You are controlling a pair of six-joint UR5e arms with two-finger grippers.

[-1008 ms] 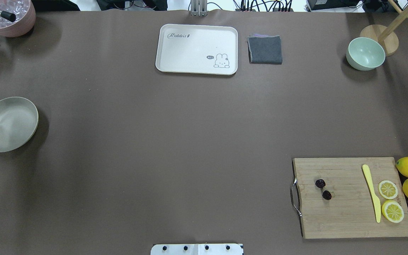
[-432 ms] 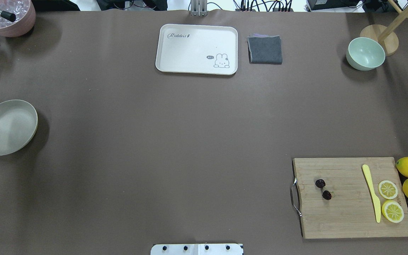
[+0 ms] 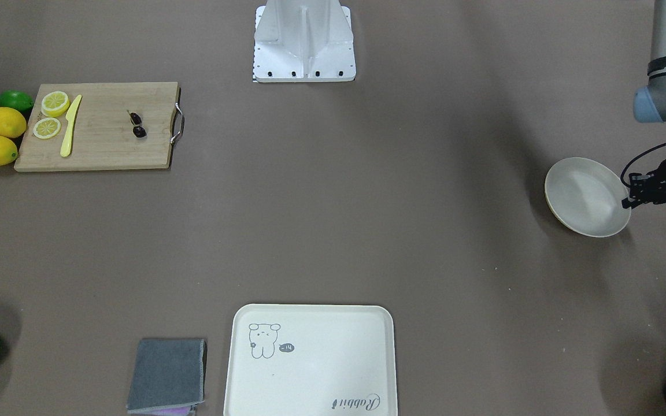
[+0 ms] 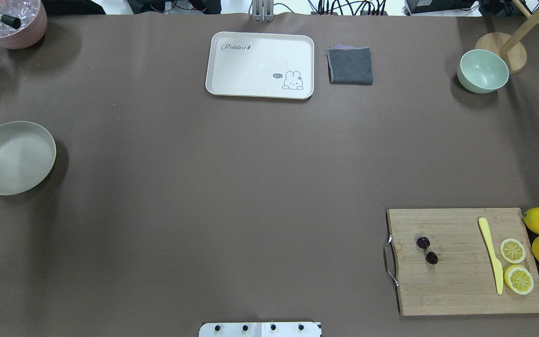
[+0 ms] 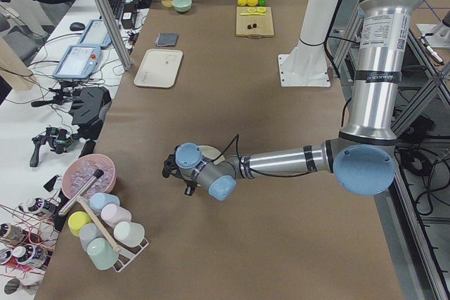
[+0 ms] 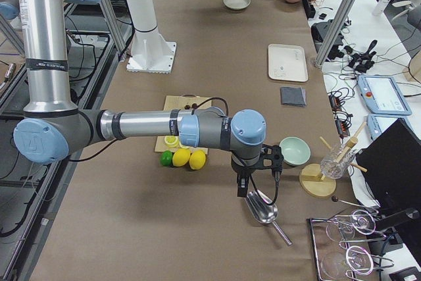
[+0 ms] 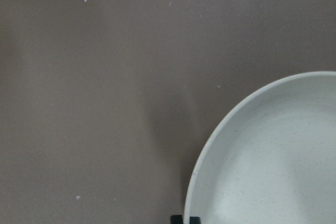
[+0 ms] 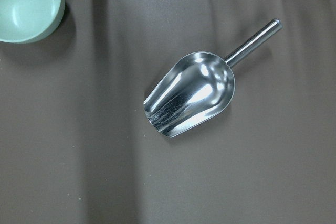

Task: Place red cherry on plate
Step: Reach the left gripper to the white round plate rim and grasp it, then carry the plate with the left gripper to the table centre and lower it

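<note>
Left gripper [image 3: 628, 196] pinches plate [image 3: 580, 195] rim; thin edge hold may slip, dropping plate far from red cherry [image 3: 139, 132].

My left arm [image 5: 376, 68] and right arm [image 6: 141, 125] are silver tubes with pale-blue caps [image 5: 362, 170] at the joints and black rings. A black cable [image 3: 654, 151] loops to my black left claw [image 3: 628, 200], and my white pedestal [image 3: 304, 46] shows four dark screws [image 3: 293, 74].
</note>
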